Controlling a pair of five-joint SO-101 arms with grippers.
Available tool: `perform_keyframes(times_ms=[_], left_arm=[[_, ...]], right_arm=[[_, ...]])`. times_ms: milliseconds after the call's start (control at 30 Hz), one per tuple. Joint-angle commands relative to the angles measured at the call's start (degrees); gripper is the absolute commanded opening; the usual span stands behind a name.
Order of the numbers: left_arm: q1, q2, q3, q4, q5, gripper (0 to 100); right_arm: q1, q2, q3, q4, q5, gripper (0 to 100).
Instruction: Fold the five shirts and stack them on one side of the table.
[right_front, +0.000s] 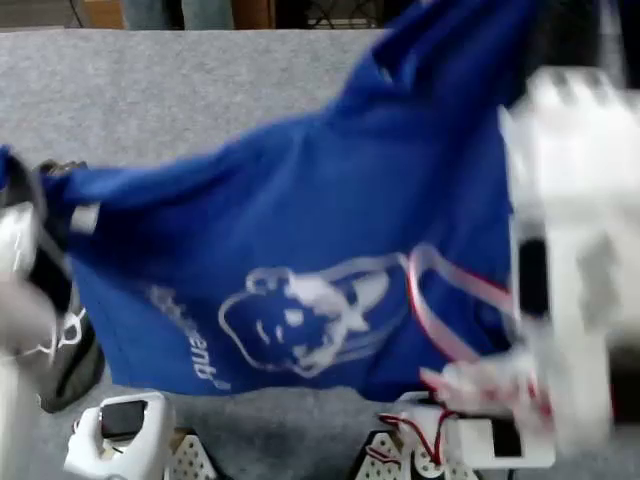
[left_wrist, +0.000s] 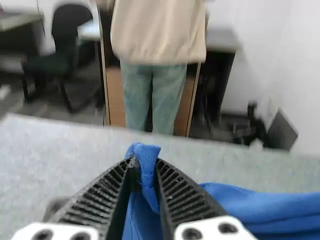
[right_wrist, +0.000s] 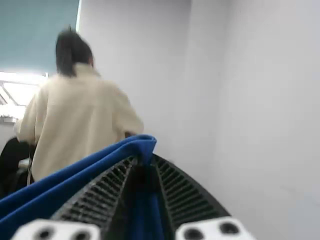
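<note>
A blue shirt (right_front: 300, 240) with a white printed figure hangs spread in the air over the grey table (right_front: 200, 90), held up by both arms. My left gripper (left_wrist: 144, 172) is shut on a bunched corner of the blue shirt (left_wrist: 145, 160), high over the table at the left side. My right gripper (right_wrist: 145, 167) is shut on another edge of the blue shirt (right_wrist: 75, 185), raised high at the right. In the high view the left arm (right_front: 30, 270) is at the left edge and the right arm (right_front: 570, 250) is large and close at the right.
The arm bases (right_front: 120, 435) stand at the table's front edge, with red and white cables (right_front: 440, 400) by the right one. A dark object (right_front: 75, 365) lies on the table under the shirt's left lower corner.
</note>
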Motion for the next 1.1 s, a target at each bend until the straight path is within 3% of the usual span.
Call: perform_keyframes(times_ms=[0,100,233,300,367,467,667,900,1067], left_arm=[[0.2,4.4,18.4,-15.0,-0.2,3],[0.1,8.2,34.7,-33.5,-0.4,3],[-0.1,17.5,52.2,-67.8,-0.4,3],[0.0,24.4,54.7,-83.4,-0.5,3],[-0.2,32.0,52.3,-91.8,-0.5,3],[-0.7,41.5,40.7,-88.2,-0.5,3],[0.5,48.8,21.1,-65.8,-0.5,3],[1.2,49.0,19.6,-47.3,-0.5,3],[2.4,49.3,20.4,-29.2,-0.5,3]], right_arm=[[0.7,3.9,10.1,-2.8,-0.4,1.3],[0.6,8.0,18.9,-7.3,-0.4,1.3],[-0.2,15.4,30.2,-18.1,-0.5,1.3],[-0.4,19.7,34.2,-25.8,-0.5,1.3],[-0.5,23.4,36.0,-33.0,-0.5,1.3],[-0.6,27.0,35.6,-38.9,-0.5,1.3],[-1.5,27.6,33.7,-36.0,-0.1,1.3],[-1.6,27.6,33.8,-20.5,4.7,1.3],[-1.6,28.0,34.2,-6.2,6.9,1.3]])
